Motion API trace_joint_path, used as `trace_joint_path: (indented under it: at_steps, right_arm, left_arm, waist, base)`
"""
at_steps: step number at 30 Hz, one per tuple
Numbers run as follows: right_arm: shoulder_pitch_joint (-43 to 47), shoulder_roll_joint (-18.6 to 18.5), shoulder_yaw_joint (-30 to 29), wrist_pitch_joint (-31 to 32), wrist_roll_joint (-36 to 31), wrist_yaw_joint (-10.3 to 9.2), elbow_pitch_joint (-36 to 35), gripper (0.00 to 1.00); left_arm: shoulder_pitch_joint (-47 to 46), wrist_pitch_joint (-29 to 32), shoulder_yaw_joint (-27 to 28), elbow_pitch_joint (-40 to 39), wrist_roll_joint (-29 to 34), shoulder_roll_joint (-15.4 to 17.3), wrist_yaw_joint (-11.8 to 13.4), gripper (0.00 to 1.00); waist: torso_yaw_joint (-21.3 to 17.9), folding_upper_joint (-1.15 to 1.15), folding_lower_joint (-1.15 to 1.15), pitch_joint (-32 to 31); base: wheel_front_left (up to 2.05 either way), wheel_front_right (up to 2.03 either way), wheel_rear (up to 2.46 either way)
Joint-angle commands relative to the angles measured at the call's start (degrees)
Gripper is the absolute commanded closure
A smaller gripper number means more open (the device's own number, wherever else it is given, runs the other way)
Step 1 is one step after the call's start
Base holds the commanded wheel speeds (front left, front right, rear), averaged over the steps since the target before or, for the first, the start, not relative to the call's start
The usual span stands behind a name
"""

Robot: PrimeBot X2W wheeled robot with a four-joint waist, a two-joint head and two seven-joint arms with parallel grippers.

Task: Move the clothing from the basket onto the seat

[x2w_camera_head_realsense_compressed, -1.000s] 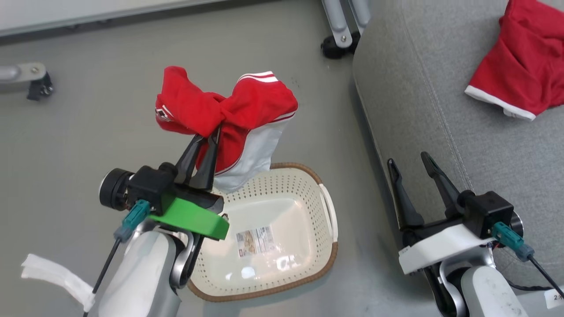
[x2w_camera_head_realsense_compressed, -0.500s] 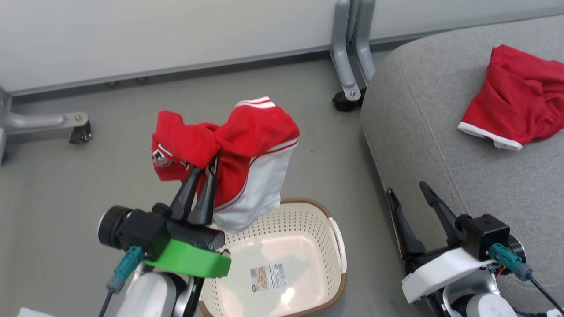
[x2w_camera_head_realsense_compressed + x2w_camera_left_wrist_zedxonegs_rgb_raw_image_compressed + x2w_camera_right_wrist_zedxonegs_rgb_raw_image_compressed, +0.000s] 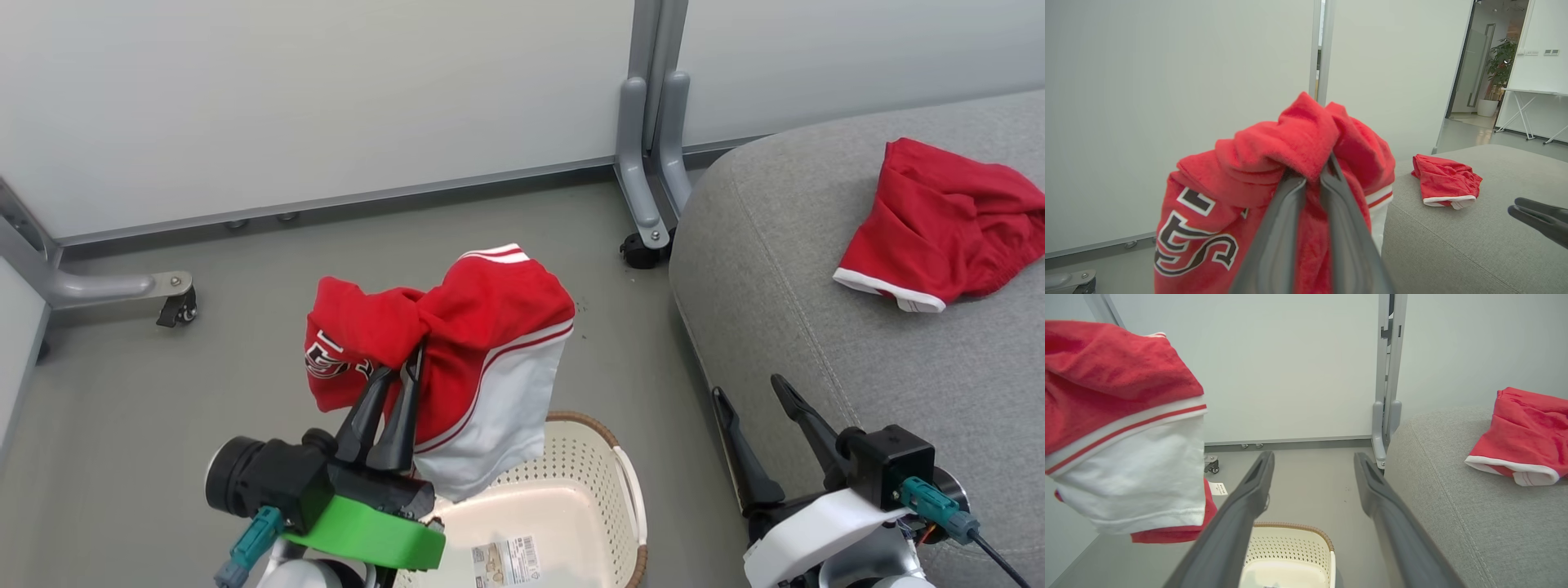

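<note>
- Overhead, in the head view, the left gripper [image 3: 402, 367] has its two dark fingers closed together on a fold of the red-and-white top [image 3: 482, 327]. The top hangs bunched above the 11 o'clock part of the basket [image 3: 629, 482].
- Whether the cloth touches the basket's rim cannot be told.
- A label sticker [image 3: 506, 563] lies on the basket floor, at 6 o'clock in that view.
- The right gripper [image 3: 748, 388], at 4 o'clock, has its fingers apart and holds nothing; it is just beside the edge of the seat [image 3: 816, 327].
- The red shorts [image 3: 939, 229] lie on the seat at 2 o'clock, white hem toward the robot.
- The left wrist view adds black-and-white lettering [image 3: 1196, 241] on the top at 7 o'clock, and a potted plant [image 3: 1494, 69] at 2 o'clock.
- The right wrist view adds the top's white panel [image 3: 1139, 477] at 9 o'clock, with a red stripe along its upper edge.
</note>
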Motion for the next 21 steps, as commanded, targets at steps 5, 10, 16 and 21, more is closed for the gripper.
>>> trace_joint_path:
  at_steps: [5, 10, 16, 21]
  right_arm:
    - [1.0, -0.1, 0.2, 0.2, 0.4, 0.00, -0.3, 0.00]
    - [0.8, -0.1, 0.3, 0.3, 0.7, 0.00, -0.1, 0.00]
    - [0.4, 0.0, 0.9, 0.2, 0.8, 0.00, 0.2, 0.00]
    - [-1.1, 0.0, 3.5, 0.4, 1.7, 0.00, 1.0, 0.00]
  left_arm:
    - [1.2, 0.3, -0.1, -0.3, -0.6, 0.3, 0.4, 1.00]
    - [0.9, 0.3, -0.3, -0.2, -0.8, 0.5, 0.6, 1.00]
    - [0.6, 0.2, -0.5, 0.0, -1.0, 0.6, 0.6, 1.00]
    - [0.3, 0.2, -0.6, -0.1, -1.0, 0.8, 0.7, 1.00]
  waist:
    - [0.3, 0.00, 0.00, -0.4]
    - [0.5, 0.00, 0.00, -0.6]
    - [0.6, 0.00, 0.00, -0.8]
    - [0.6, 0.00, 0.00, -0.7]
  base:
    - [0.00, 0.00, 0.00]
    - [0.00, 0.00, 0.00]
    - [0.00, 0.00, 0.00]
    - [0.00, 0.00, 0.00]
